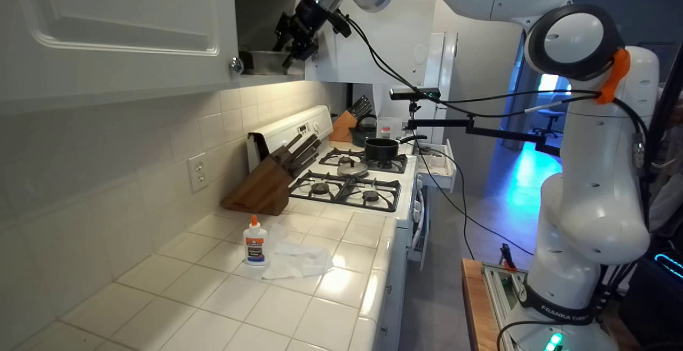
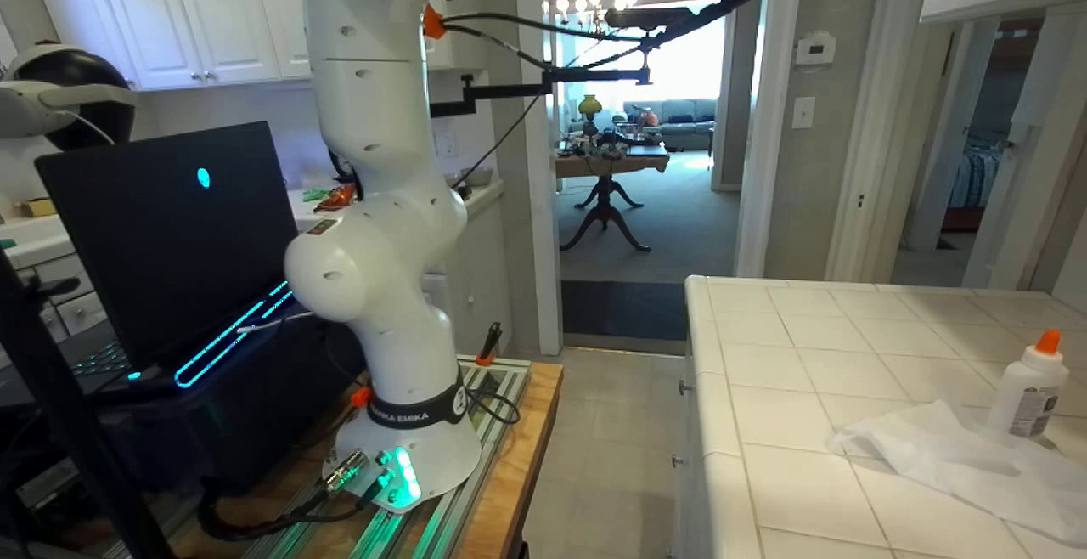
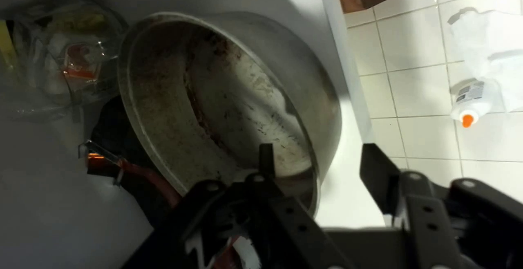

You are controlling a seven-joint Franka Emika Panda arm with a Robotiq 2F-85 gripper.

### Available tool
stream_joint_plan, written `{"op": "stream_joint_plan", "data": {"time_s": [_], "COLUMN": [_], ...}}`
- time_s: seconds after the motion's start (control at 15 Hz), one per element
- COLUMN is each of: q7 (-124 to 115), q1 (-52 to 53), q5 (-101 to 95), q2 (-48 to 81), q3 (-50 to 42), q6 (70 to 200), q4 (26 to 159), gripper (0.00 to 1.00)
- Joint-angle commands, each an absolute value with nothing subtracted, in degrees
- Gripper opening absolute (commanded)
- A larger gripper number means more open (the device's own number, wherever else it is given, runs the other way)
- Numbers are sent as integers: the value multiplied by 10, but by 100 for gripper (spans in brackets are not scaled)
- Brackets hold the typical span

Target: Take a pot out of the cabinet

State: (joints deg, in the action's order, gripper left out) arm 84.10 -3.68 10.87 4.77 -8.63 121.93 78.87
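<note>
Two fingers (image 3: 379, 181) stand apart, empty, apparently astride the four o'clock rim of the pot (image 3: 235, 97) in the wrist view. Step in hand: likely the grasp. Next: close on the rim, then lift and draw the pot out. The cabinet (image 1: 261, 17) contains the stained pot and, toward ten o'clock, a clear bag (image 3: 53, 87) of unidentifiable packets (image 3: 81, 61).

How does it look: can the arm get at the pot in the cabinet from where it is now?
Probably yes. In the wrist view, the fingers stand open, one over the inside of the pot, the other outside it, and nothing seems to block them. How deep they sit is hard to tell.
</note>
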Motion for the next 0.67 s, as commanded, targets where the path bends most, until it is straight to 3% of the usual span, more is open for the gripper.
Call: {"op": "stream_joint_plan", "data": {"time_s": [0.0,0.27,0.6], "q7": [853,852,842], "q1": [-39,-38,-36], "q5": [98,97,88], "q2": [71,72,69], "q3": [-88,-88,-88], "q6": [1195,1188,1175], "q4": [749,744,745], "gripper": [28,1,2]}}
